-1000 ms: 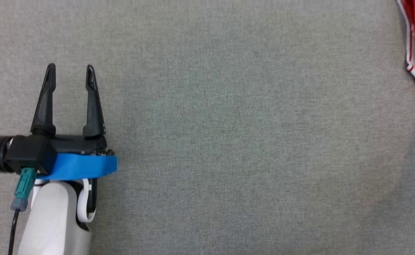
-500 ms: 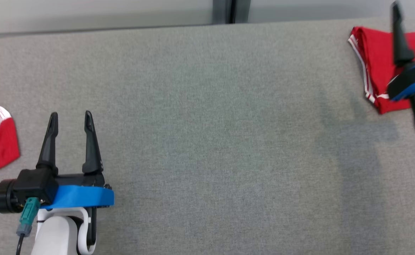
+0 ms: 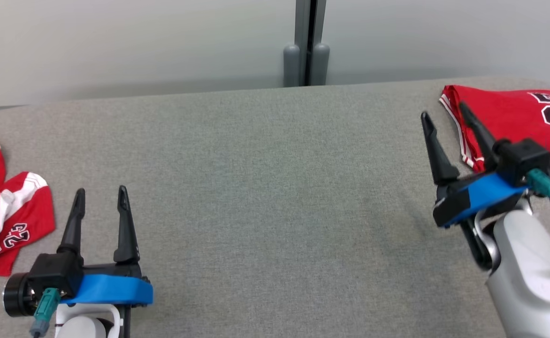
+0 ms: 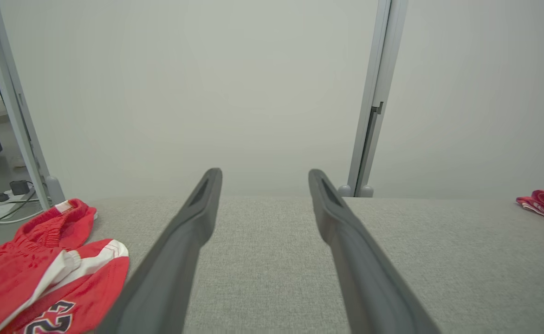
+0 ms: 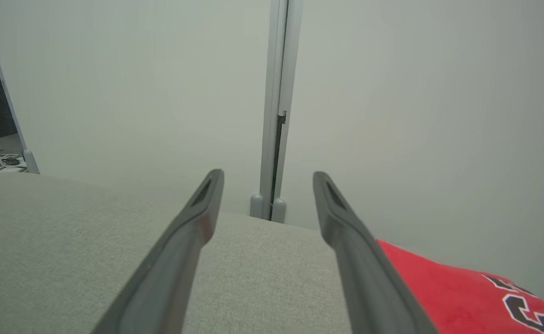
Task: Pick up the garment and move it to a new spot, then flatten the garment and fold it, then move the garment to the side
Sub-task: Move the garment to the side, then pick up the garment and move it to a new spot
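As both hover | left claw (image 3: 101, 190) spread, upright | right claw (image 3: 443, 110) spread, leaning left

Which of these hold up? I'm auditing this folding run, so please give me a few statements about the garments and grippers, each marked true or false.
1. The left gripper is open and empty. True.
2. The right gripper is shut on a garment. False: the right gripper is open and holds nothing.
3. A folded red garment lies at the far right of the table. True.
4. The crumpled red garment lies mid-table. False: the crumpled red garment lies at the table's left edge.
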Available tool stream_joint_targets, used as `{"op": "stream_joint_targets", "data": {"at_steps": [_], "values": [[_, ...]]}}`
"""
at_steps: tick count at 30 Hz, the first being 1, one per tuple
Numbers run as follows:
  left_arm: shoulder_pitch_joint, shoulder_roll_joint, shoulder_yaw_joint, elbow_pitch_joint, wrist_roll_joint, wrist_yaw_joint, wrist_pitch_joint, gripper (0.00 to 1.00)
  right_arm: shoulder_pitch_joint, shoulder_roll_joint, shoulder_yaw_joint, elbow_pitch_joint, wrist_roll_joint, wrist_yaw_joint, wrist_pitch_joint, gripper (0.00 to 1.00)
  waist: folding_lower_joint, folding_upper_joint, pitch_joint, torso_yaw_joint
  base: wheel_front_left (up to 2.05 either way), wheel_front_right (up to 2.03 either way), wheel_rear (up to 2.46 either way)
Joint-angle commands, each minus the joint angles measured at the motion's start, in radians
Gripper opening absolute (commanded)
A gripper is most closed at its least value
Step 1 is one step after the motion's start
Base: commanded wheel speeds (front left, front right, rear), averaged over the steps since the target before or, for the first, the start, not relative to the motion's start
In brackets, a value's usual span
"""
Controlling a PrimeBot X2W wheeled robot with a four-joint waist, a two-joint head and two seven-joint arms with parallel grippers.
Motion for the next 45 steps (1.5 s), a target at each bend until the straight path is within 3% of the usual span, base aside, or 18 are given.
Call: {"op": "stream_joint_targets", "data": {"at_steps": [1,26,45], "values": [[0.009,-0.002,-0.003,0.005,-0.001,-0.002,-0.004,1.00,0.037,0.006,-0.006,-0.014,0.006,0.000,-0.005,1.00,0.0003,0.0000,-0.011,0.002,0.00,0.00,0.00],[0.083,0.005,-0.025,0.030,-0.020,0.004,0.010,1.00,0.482,0.166,-0.195,-0.382,-0.060,0.000,0.101,1.00,0.0003,0.0000,-0.083,0.047,0.00,0.00,0.00],[0.083,0.014,-0.046,0.039,-0.030,0.015,0.025,1.00,0.558,0.181,-0.222,-0.437,-0.051,0.000,0.152,1.00,0.0003,0.0000,-0.089,0.062,0.00,0.00,0.00]]}}
